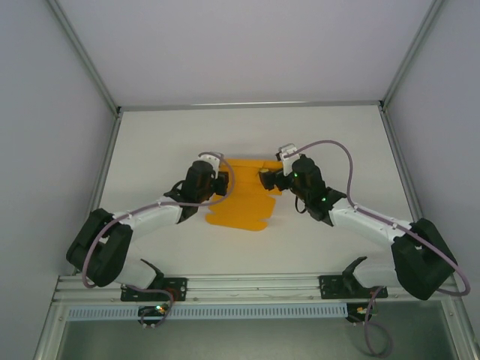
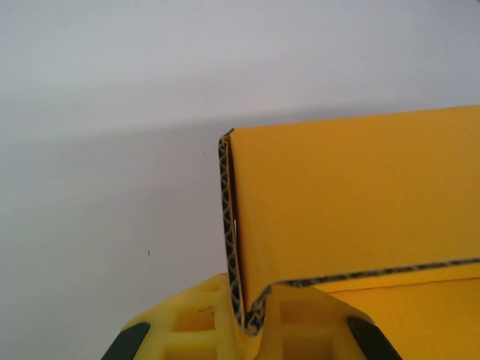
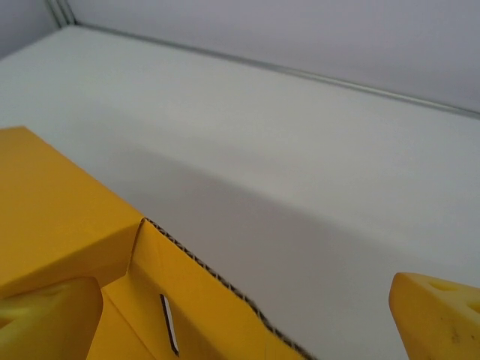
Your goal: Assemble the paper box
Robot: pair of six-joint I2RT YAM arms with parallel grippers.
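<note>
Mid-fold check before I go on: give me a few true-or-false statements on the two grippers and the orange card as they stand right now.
1. The left gripper is shut on an edge of the paper box. True.
2. The right gripper is clamped shut. False: its jaws stand wide open.
3. The paper box is a finished, closed rectangular box. False: most of it is a flat die-cut sheet lying on the table, with a flap lifted near the grippers.
4. The card's cut edge shows corrugated fluting. True.
5. The two grippers meet the sheet from opposite sides. True.
</note>
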